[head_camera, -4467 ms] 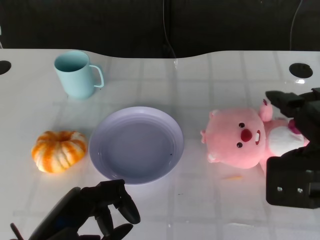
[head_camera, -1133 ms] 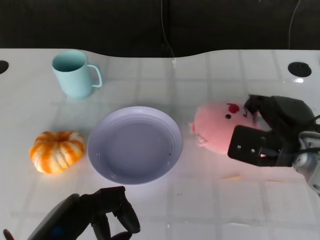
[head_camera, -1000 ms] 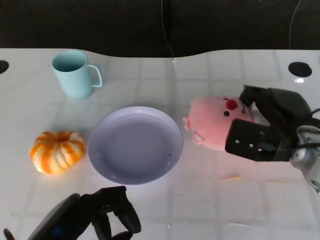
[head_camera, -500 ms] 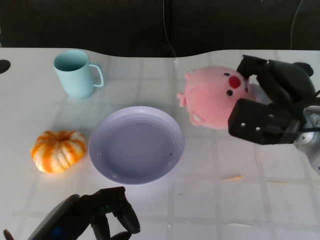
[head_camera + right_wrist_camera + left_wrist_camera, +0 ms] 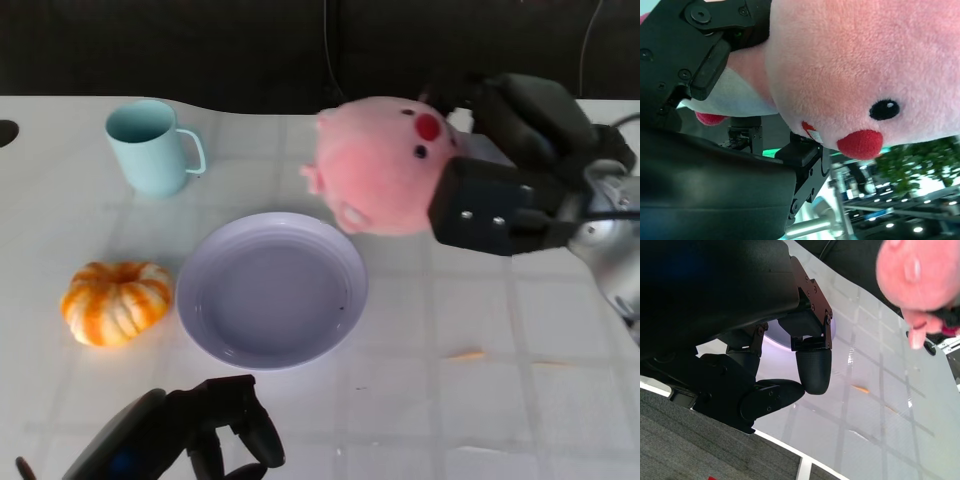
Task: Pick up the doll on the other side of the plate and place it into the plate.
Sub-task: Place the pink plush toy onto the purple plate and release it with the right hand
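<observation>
While gripped by the right hand (image 5: 505, 195), doll (image 5: 375, 165) above plate (image 5: 272, 290)'s far rim; left hand (image 5: 215, 430) curled, empty; cup (image 5: 150, 147), pumpkin (image 5: 116, 301) leftward.

From my station, the left wrist view shows the left hand (image 5: 790, 365) filling most of the frame, its fingers (image 5: 813, 371) curled inward with nothing between them. Past the fingers, a sliver of the plate (image 5: 832, 330) rim is visible on the white gridded table (image 5: 875, 420). The pink doll (image 5: 917, 275) appears raised above the table. A small orange scrap (image 5: 859, 388) lies on the table.
</observation>
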Motion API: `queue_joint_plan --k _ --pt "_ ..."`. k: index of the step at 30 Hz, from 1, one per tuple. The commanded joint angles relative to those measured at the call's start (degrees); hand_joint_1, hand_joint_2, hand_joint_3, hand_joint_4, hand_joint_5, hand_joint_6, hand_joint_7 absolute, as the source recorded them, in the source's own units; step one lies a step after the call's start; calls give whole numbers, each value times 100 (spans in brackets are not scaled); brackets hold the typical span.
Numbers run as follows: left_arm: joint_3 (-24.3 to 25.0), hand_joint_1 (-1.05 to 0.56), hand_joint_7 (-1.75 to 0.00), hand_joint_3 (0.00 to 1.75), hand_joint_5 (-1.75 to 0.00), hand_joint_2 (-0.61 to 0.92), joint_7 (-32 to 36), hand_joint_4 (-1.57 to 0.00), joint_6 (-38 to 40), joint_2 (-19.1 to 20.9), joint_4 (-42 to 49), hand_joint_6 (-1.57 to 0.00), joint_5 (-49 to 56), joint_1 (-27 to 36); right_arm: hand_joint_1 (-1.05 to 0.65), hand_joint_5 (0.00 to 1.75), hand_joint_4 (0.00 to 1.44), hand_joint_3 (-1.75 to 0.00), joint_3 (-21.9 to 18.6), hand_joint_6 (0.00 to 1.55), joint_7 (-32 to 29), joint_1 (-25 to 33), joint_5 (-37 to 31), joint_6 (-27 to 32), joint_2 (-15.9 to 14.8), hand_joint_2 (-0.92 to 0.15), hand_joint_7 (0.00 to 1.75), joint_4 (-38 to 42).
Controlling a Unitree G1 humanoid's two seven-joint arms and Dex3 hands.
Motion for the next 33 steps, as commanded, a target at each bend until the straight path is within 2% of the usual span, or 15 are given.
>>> queue_joint_plan --k 1,2,7,11,13,15,21,24,26,27,28,29,30,31,33 --pt "-53 -24 -135 83 -175 65 83 -62 -48 13 64 -65 96 -20 -22 175 95 -113 79 73 153 -201 -5 32 106 -42 175 -113" --pt "-65 -24 -135 84 -175 65 85 -63 -61 6 74 -65 87 -25 -21 175 96 -113 120 73 173 -238 -34 17 152 -42 175 -109" --pt "-147 -25 -135 83 -175 65 131 -62 -131 -6 124 -64 134 -69 -23 175 93 -112 297 83 193 -375 -135 -34 385 -41 150 -43" --pt "-179 -25 -135 83 -175 65 150 -64 -166 -41 147 -64 190 -84 -22 175 92 -102 386 73 336 -451 -50 2 682 -47 166 107" --pt "-195 -25 -136 83 -175 65 150 -65 -137 -63 134 -64 211 -86 -24 175 90 -95 456 73 396 -505 -83 78 823 -52 158 198" --pt "-206 -25 -135 83 -175 65 153 -64 -127 -83 129 -64 226 -86 -25 175 91 -90 524 72 363 -548 -142 71 936 -55 162 316" --pt "-229 -24 -135 84 -175 65 157 -63 -154 -123 140 -64 279 -89 -25 175 90 -90 718 73 219 -632 -180 -128 1260 -57 170 811" --pt "-253 -24 -135 84 -175 65 147 -63 -100 -148 112 -64 301 -96 -23 175 91 -95 798 73 195 -633 -211 -277 1361 -53 169 1013" --pt "-263 -24 -135 84 -175 65 144 -64 -82 -161 104 -64 312 -101 -23 175 86 -92 866 77 284 -622 -247 -240 1389 -51 145 1045" --pt "-266 -25 -135 84 -175 65 141 -64 -74 -164 95 -64 323 -103 -24 168 86 -82 905 82 407 -619 -258 -188 1379 -53 120 1027" --pt "-267 -25 -135 84 -175 65 139 -64 -69 -167 90 -64 328 -104 -27 153 83 -66 941 87 584 -625 -262 -108 1361 -59 83 992" --pt "-268 -25 -135 84 -175 65 134 -64 -79 -163 90 -64 332 -107 -28 143 80 -55 965 90 861 -628 -215 -71 1314 -65 60 946" --pt "-264 -25 -135 84 -175 65 130 -63 -98 -159 96 -63 333 -109 -32 110 73 -37 981 81 1140 -637 -171 -9 1273 -76 32 893" --pt "-260 -25 -136 84 -175 65 122 -63 -94 -157 90 -63 331 -109 -37 85 68 -25 1001 75 1409 -643 -140 7 1213 -84 17 833" --pt "-252 -25 -136 85 -175 65 113 -63 -98 -153 86 -64 325 -112 -46 49 53 -17 1036 56 2035 -672 -61 110 1111 -90 5 692"
